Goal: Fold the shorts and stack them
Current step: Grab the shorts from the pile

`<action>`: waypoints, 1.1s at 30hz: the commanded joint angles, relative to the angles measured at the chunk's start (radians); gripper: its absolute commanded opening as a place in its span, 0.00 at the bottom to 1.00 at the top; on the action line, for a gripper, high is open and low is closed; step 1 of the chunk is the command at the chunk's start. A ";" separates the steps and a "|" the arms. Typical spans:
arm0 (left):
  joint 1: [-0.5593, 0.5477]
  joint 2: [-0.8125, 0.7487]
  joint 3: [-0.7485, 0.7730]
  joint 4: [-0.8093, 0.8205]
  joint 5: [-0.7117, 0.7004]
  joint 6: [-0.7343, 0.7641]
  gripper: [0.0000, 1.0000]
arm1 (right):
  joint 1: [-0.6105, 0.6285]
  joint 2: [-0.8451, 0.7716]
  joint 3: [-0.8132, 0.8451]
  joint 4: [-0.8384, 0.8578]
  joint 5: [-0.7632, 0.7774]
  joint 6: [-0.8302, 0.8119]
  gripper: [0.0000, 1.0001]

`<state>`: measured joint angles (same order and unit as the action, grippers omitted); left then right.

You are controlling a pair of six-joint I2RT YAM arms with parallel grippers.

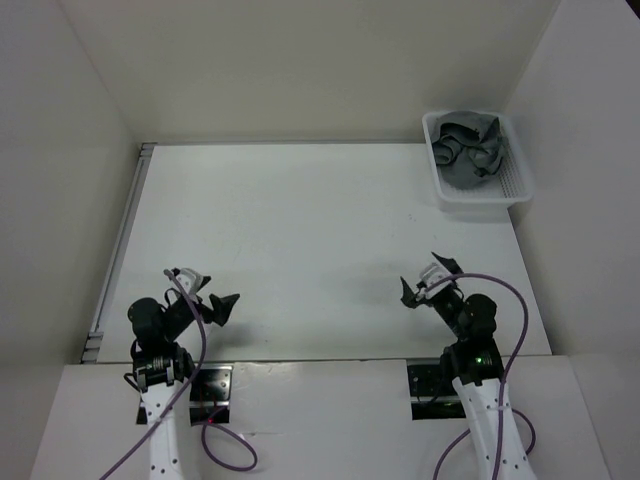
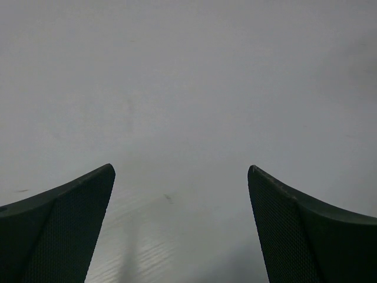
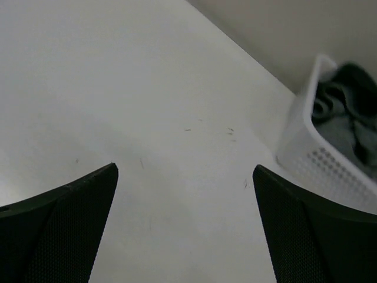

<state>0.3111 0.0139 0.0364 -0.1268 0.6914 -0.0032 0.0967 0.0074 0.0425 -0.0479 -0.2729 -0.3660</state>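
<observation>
Lying crumpled in a white plastic mesh basket (image 1: pixel 478 203) at the far right corner of the plain white counter (image 1: pixel 300 220), the medium-grey soft cloth shorts (image 1: pixel 468 152) with a darker waistband form a loose, unfolded heap. The black left gripper (image 1: pixel 212 292) hovers by the counter's near left edge, its jaws spread wide with nothing between them. The black right gripper (image 1: pixel 422 276), by the near right edge and well apart from the basket, is likewise wide and holds nothing.

basket (image 1: pixel 480 206): white mesh, far right corner | table (image 1: pixel 300 240): white, faint specks | walls (image 1: pixel 300 70): pale
</observation>
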 commanded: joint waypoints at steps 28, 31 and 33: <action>-0.322 1.471 1.138 0.025 -0.490 0.003 1.00 | 0.088 1.535 1.359 0.113 0.307 -0.623 0.98; -0.342 1.662 1.402 -0.068 -0.518 0.003 1.00 | 0.014 1.773 1.666 -0.048 0.316 -0.274 0.98; -0.365 1.786 1.551 -0.129 -0.518 0.003 1.00 | -0.046 1.959 1.903 -0.125 0.314 -0.053 0.98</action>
<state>-0.0345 1.6981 1.4685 -0.1047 0.2737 -0.0036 0.1295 1.7977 1.7378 0.0021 -0.0399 -0.8791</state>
